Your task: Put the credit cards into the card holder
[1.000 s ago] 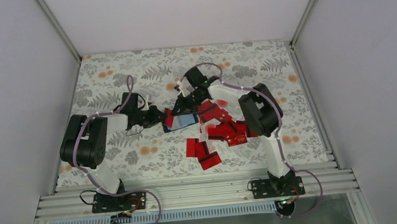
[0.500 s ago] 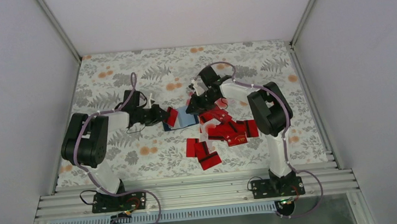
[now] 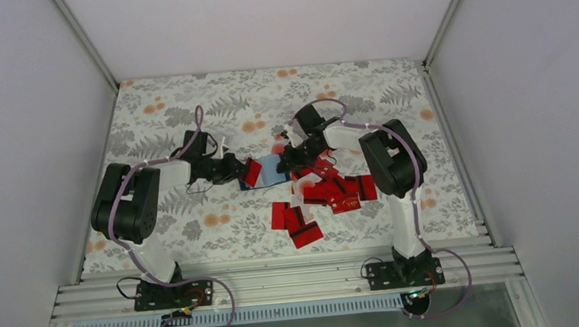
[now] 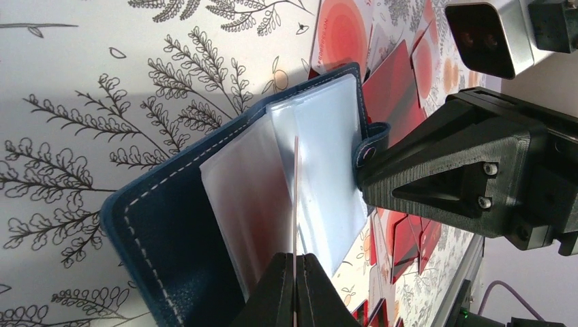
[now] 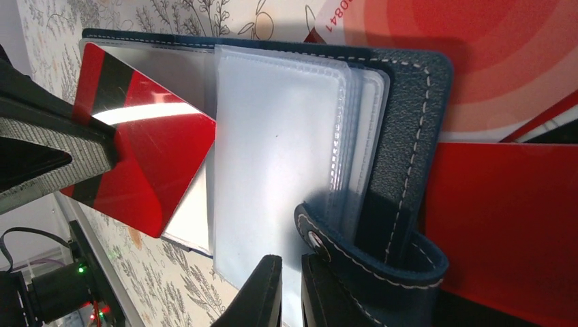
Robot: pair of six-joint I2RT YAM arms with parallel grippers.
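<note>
The card holder point(image 3: 272, 167) lies open mid-table, navy cover point(image 4: 157, 231) down and clear sleeves point(image 5: 272, 136) fanned up. My left gripper point(image 3: 240, 168) is shut on one red credit card point(image 5: 146, 150) with a dark stripe. In the left wrist view the card shows edge-on point(image 4: 296, 197) above the shut jaws point(image 4: 295, 257), and one corner of it lies against the sleeves. From the right, my right gripper point(image 3: 285, 162) presses on a clear sleeve at the holder's edge point(image 5: 292, 262), beside the snap strap point(image 5: 354, 242). More credit cards point(image 3: 321, 192) lie heaped nearby.
The loose red cards spread to the right of and nearer than the holder, some under my right forearm. The floral table cover point(image 3: 186, 117) is bounded by white walls and by an aluminium rail point(image 3: 281, 280) at the near edge, where both arm bases sit.
My right gripper has moved right and nearer, and now presses on the holder's right side. The left gripper has carried the red card slightly right, over the holder's open sleeves.
</note>
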